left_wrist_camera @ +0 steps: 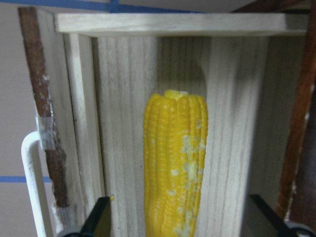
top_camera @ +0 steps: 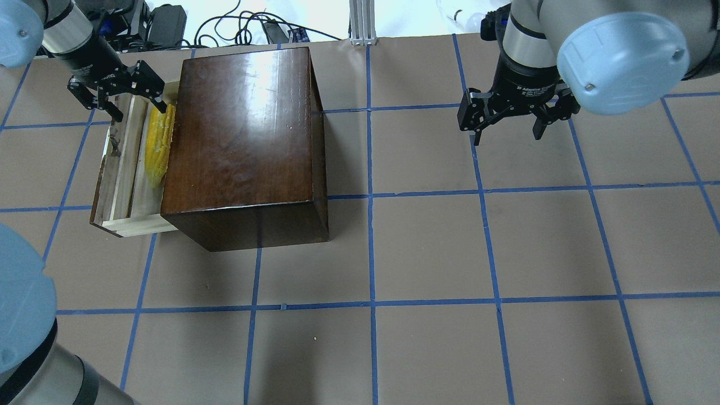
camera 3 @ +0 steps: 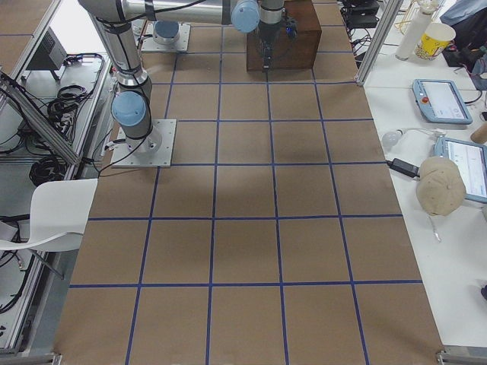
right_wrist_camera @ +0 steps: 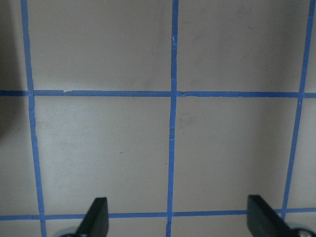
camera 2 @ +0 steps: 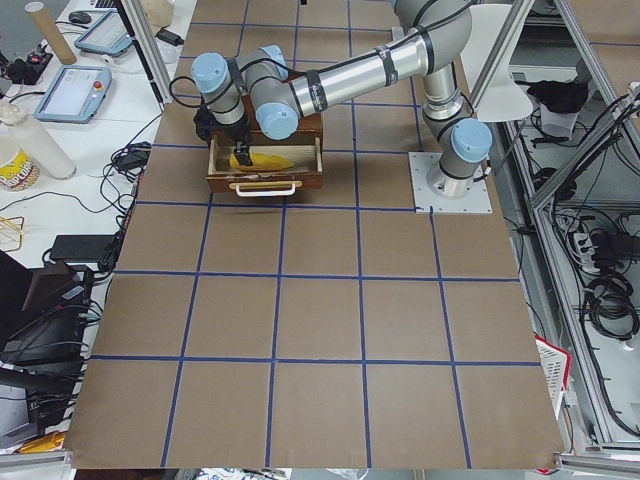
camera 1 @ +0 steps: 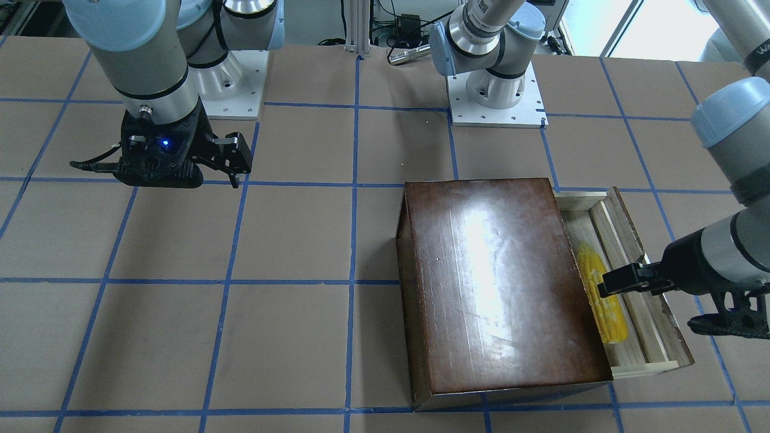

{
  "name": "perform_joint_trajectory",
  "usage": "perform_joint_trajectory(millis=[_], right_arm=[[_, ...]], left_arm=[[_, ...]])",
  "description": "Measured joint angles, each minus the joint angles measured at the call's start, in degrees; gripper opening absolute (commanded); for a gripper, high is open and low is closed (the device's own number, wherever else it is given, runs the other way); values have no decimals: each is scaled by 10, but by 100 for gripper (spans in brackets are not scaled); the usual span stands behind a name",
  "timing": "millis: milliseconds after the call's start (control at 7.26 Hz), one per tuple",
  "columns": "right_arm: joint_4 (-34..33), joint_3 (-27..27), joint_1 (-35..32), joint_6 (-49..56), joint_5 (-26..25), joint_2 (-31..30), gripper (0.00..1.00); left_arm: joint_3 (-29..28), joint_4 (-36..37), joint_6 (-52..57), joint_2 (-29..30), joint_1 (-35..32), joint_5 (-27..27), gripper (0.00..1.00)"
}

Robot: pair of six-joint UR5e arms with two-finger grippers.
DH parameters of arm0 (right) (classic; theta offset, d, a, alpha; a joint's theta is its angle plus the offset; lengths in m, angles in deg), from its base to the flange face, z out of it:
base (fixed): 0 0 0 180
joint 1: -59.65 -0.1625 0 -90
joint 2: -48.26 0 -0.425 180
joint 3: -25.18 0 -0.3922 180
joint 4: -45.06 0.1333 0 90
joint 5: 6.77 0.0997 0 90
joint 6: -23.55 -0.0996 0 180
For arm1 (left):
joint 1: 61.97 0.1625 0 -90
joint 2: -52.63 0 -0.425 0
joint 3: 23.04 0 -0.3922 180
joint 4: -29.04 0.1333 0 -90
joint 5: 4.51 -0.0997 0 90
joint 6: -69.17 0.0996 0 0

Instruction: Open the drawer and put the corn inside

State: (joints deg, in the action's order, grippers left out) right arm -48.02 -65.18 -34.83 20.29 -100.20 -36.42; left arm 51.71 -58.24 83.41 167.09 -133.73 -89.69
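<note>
Corn (left_wrist_camera: 175, 163) lies in the drawer (left_wrist_camera: 168, 22), seemingly clear of the spread left pincer (top_camera: 139, 109).

The right arm (camera 1: 144, 66) and the left arm (camera 1: 731, 240) are built from silver-grey tubes joined by rounded housings, each closed with a pale blue cap (top_camera: 621, 56). Black rings are seen at the joints. Each arm is bolted to a white square base plate (camera 1: 523, 111) studded with small screws. The right gripper (top_camera: 507, 132) and the left gripper (top_camera: 140, 111) are made of matt black linkages. White lettering is printed on the right one's black collar (top_camera: 531, 90). A blue light (camera 1: 163, 143) is lit at the right wrist, where a black cable (camera 1: 90, 163) is attached.
</note>
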Motion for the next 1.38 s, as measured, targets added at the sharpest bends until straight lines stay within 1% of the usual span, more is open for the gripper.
perform_joint_trajectory(millis=[275,413,551,688,964,1101,1377], right_arm=[[0,0,0,0,0,0,100],[0,0,0,0,0,0,100],[0,0,0,0,0,0,100],[0,0,0,0,1,0,100],[0,0,0,0,2,0,100],[0,0,0,0,2,0,100],[0,0,0,0,2,0,100]], left_arm=[[-42,-21,-1,-10,-1,-3,100],[-67,-44,-6,-13,-7,-6,100],[-82,-64,-30,-17,-26,-8,100],[-89,-74,-73,-22,-60,-15,100],[-85,-81,-128,-39,-138,-30,100],[-70,-81,-136,-50,-167,-40,100],[-20,-79,-137,-83,-191,-64,100]])
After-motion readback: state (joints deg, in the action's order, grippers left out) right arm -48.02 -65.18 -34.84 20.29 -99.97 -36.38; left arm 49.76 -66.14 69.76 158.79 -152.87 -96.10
